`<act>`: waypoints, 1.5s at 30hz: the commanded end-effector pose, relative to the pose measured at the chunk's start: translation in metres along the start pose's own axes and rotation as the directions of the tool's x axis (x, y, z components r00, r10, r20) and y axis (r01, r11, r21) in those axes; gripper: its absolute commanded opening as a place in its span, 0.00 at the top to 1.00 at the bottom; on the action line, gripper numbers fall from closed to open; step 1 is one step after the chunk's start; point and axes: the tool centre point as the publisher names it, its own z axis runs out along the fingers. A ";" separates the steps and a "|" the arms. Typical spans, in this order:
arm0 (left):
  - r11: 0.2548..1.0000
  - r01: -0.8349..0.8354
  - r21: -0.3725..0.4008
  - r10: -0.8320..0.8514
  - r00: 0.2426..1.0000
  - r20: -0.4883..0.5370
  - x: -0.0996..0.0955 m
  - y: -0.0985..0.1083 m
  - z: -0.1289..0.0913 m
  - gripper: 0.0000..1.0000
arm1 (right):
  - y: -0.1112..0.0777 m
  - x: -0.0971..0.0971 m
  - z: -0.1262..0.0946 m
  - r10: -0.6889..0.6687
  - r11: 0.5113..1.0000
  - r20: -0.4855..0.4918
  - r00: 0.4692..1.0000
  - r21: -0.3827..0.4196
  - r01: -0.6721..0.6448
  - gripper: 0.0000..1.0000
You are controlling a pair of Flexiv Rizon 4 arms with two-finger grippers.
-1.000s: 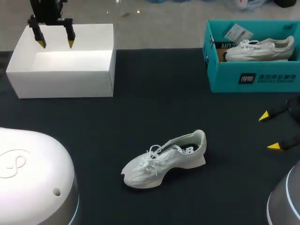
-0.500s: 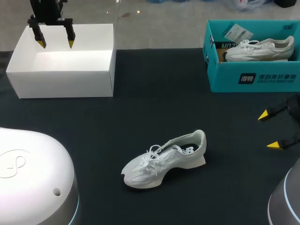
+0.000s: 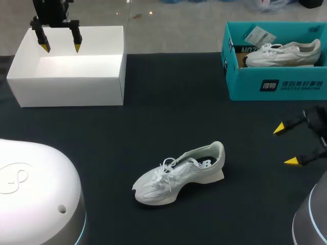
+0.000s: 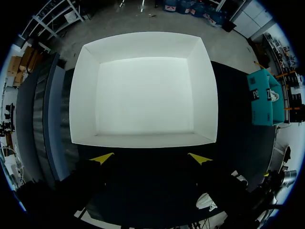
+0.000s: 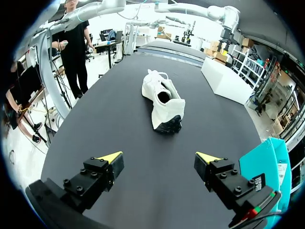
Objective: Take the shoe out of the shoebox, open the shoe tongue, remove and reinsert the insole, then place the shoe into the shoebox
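Note:
A white lace-up shoe (image 3: 179, 172) lies on the black table near the middle, toe toward the near left, heel toward the right. In the right wrist view the shoe (image 5: 162, 100) lies well ahead of my right gripper (image 5: 159, 156), heel end nearest. My right gripper (image 3: 286, 145) stands open at the table's right side, nothing between its fingers. My left gripper (image 3: 60, 47) hangs open over the empty white box (image 3: 69, 81) at the far left. The left wrist view looks straight down into that white box (image 4: 143, 90), with my left gripper (image 4: 150, 158) above its near wall.
A teal shoebox (image 3: 276, 76) at the far right holds another white shoe (image 3: 283, 53) and a tag. It shows beside my right gripper as the teal shoebox (image 5: 269, 164). Black tabletop lies between the boxes and around the shoe.
My right gripper has moved left, farther onto the table and toward the shoe. The left arm and the shoe have not moved.

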 end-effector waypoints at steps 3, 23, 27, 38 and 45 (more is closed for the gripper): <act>1.000 0.000 0.000 0.000 1.000 0.000 0.000 0.000 0.000 0.00 | 0.015 -0.015 0.037 -0.046 0.999 -0.060 0.997 -0.016 0.045 0.00; 1.000 0.000 0.000 0.000 1.000 0.000 0.000 0.000 0.000 0.00 | 0.029 -0.031 0.126 -0.068 0.995 -0.136 0.988 -0.086 0.057 0.00; 1.000 0.000 0.000 0.000 1.000 0.000 0.000 0.000 0.000 0.00 | 0.026 -0.037 0.136 -0.076 0.995 -0.152 0.985 -0.068 0.067 0.00; 1.000 0.000 0.000 0.000 1.000 0.000 0.000 0.000 0.000 0.00 | 0.030 -0.042 0.137 -0.026 0.996 -0.118 0.993 -0.088 0.016 0.00; 1.000 0.000 0.000 0.000 1.000 0.000 0.000 0.000 0.000 0.00 | 0.029 -0.039 0.137 -0.011 0.999 -0.101 0.995 -0.054 0.006 0.00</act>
